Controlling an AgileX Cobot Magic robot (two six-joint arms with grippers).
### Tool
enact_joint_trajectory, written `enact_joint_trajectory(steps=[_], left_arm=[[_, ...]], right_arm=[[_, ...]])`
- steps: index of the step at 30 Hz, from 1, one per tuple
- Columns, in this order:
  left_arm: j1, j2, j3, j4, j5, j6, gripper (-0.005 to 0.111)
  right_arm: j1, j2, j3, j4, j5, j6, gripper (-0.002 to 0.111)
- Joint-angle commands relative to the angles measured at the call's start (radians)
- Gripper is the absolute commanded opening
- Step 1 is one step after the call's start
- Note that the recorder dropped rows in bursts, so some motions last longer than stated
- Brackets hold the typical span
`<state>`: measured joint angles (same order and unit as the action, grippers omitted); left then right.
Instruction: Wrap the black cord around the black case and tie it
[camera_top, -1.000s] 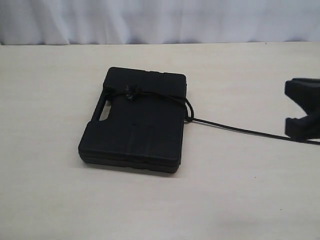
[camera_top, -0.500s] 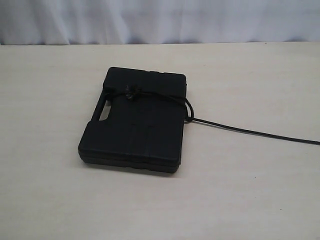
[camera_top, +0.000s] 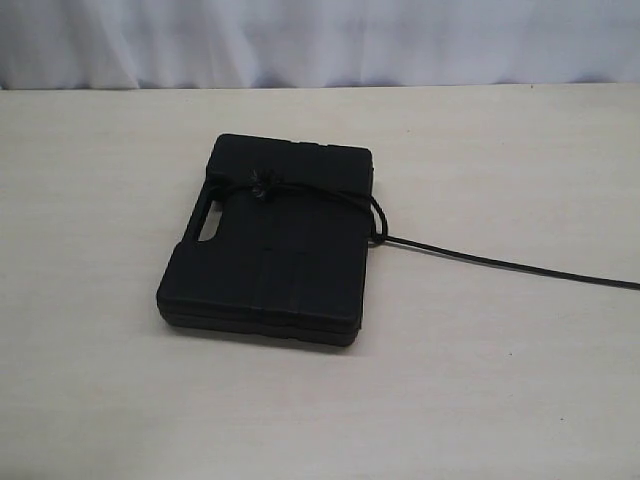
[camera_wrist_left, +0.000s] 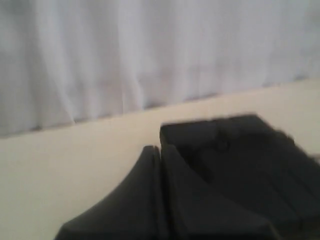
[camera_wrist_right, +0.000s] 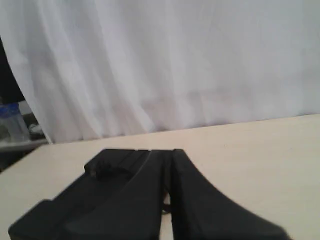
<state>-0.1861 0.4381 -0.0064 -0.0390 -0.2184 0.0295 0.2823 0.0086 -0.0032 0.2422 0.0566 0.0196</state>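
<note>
Gone from the exterior view are the right fingers (camera_wrist_right: 145, 190), which a second ago stood spread at the frame edge far to the right of the case (camera_top: 270, 240). Case and cord (camera_top: 480, 260) lie as they did then.

In the right wrist view, those fingers are pressed together at the tips with nothing between them, and they point toward the case. The left fingers (camera_wrist_left: 145, 180) are likewise closed tip to tip and hold nothing. The case sits just beyond them in the blurred left wrist view.

On the pale desk (camera_top: 100, 400) the case lies flat, lid up. Its near short edge faces the exterior camera and its handle slot (camera_top: 212, 222) is on its left side. The cord crosses the lid toward the far end of the case. A frayed knot (camera_top: 264, 184) rests on the lid just beyond the slot. From the knot the cord runs rightward over the lid and drops in a small loop over the right edge of the case. It then trails along the desk away from the case and out of the frame on the right. Whether it passes under the case cannot be seen.

Behind the case, past the far edge of the desk, hangs a white curtain (camera_top: 300, 40).
</note>
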Motion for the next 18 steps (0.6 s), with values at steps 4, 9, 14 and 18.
enact_joint_trajectory(steps=[4, 9, 14, 18], left_arm=[[0.001, -0.201, 0.006, -0.003, 0.340, -0.001, 0.000], [0.001, -0.438, 0.006, -0.005, 0.294, -0.001, 0.000], [0.032, -0.438, 0.006, 0.000, 0.257, -0.001, 0.000], [0.078, -0.438, 0.006, 0.002, 0.262, -0.001, 0.000]], right_arm=[[-0.006, -0.009, 0.003, -0.270, 0.046, -0.005, 0.005], [-0.111, -0.009, 0.003, -0.226, 0.046, -0.005, 0.005], [-0.135, -0.009, 0.003, -0.210, 0.045, -0.005, 0.005], [-0.153, -0.009, 0.003, -0.196, 0.045, -0.005, 0.005]])
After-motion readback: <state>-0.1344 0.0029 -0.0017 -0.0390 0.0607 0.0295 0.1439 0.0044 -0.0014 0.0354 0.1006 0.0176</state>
